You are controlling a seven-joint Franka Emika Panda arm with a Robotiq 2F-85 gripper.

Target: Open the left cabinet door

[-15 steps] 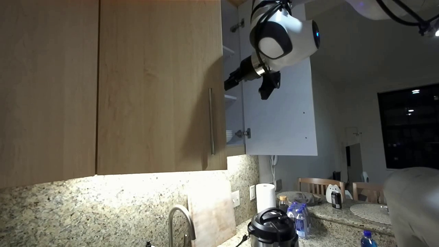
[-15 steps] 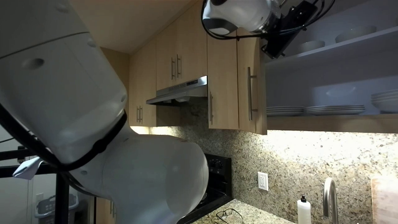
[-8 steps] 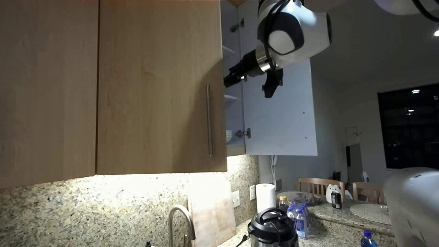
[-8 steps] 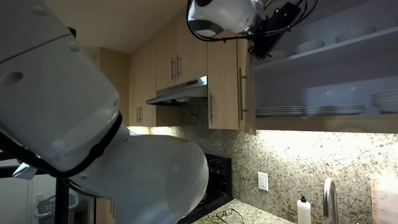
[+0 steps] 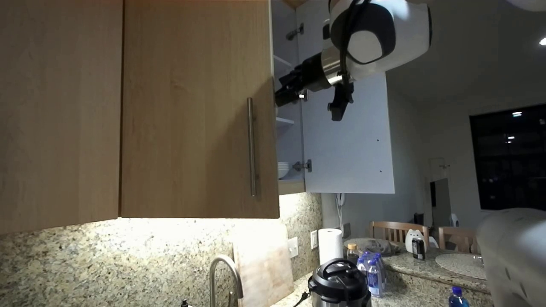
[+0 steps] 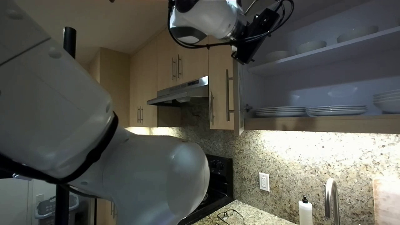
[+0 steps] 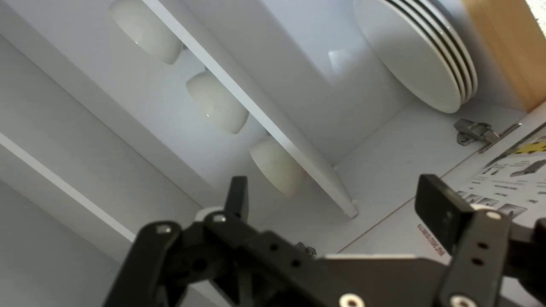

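Left door (image 5: 187, 111) standing open in both exterior views, our gripper (image 7: 335, 198) spread wide, bowls (image 7: 217, 102) and plates (image 7: 411, 57) beyond, in our wrist view.

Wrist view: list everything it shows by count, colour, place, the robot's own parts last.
Boxy cabinet: one, white inside, most of the view.
Flat shelf boards: two, white, inside the cabinet.
Rounded glossy bowls: three, off-white, on one shelf board.
Flat round plates: one stack of about four, white, upper right.
Wood-grain strip: one, golden-brown, right of the plates.
Speckled surface: one sliver, pale, top right corner.
Flat cabinet door: one, white inner face, lower right.
Metal hinge: one, grey, joining cabinet and door; perhaps another, partly hidden, lower middle.
Printed sheet: one, white with dark print, on the door.
Small label: one, red print, on the door.
Two-fingered gripper: one, black, bottom, jaws wide apart.
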